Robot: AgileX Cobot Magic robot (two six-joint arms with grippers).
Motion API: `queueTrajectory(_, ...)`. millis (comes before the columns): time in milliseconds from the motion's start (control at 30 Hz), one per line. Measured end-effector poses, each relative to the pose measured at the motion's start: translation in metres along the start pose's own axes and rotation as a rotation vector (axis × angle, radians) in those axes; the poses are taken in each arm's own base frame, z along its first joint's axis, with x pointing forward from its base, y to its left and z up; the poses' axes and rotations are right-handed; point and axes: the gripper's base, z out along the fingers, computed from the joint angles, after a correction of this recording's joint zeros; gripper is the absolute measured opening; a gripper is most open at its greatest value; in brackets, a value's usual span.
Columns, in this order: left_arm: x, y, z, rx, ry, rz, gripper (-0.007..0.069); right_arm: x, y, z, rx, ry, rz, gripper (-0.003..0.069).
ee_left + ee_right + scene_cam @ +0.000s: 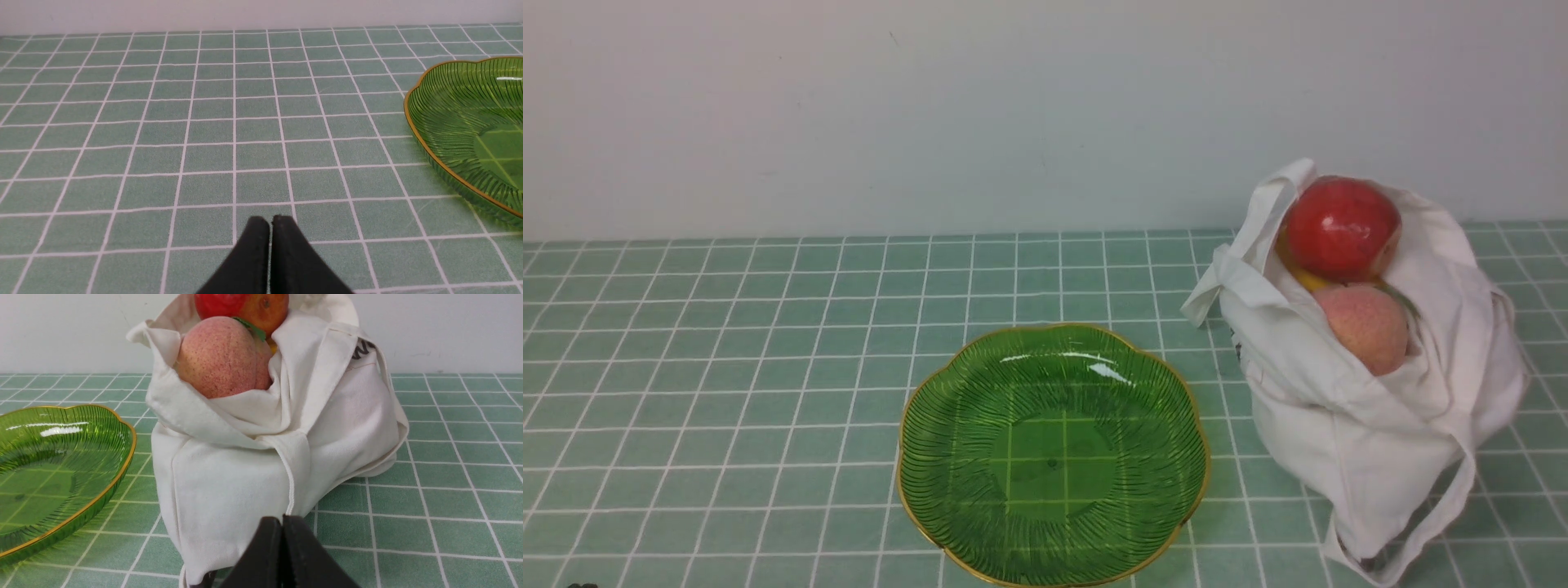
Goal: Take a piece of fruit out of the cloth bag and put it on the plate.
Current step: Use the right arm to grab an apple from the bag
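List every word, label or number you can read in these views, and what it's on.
One dark print on the cloth bag: partly hidden by a fold, unreadable.
No text on the plate, the red fruit, the peach or the tiled tabletop.

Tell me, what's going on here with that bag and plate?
Nothing is being handled yet. A red fruit sits above a peach in the white cloth bag, and the green plate beside it is empty. Both arms' jaws are shut and hold nothing: the right jaws face the bag, the left jaws the tiled table.
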Motion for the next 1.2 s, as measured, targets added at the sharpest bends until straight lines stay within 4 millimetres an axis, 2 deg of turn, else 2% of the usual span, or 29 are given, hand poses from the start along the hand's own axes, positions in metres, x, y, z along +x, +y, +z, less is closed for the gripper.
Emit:
queueTrajectory(900,0.0,0.0,0.0,0.0,0.0,0.0,-0.0008,-0.001,0.0,0.0,-0.001,-0.019,0.001,-0.0015)
queueTrajectory(1000,0.0,0.0,0.0,0.0,0.0,0.0,-0.0008,-0.005,0.001,0.0,-0.015,-0.077,0.058,-0.0015)
queueTrajectory(1100,0.0,0.0,0.0,0.0,0.0,0.0,-0.0008,-0.022,0.001,-0.003,-0.052,-0.266,0.303,-0.0015)
queueTrajectory(1133,0.0,0.0,0.0,0.0,0.0,0.0,-0.0008,-0.022,0.001,-0.003,-0.052,-0.266,0.303,-0.0015)
queueTrajectory(1167,0.0,0.0,0.0,0.0,0.0,0.0,-0.0008,-0.029,-0.001,-0.005,-0.061,-0.347,0.415,-0.0015)
queueTrajectory(1200,0.0,0.0,0.0,0.0,0.0,0.0,-0.0008,-0.032,-0.002,-0.006,-0.063,-0.377,0.45,-0.0015)
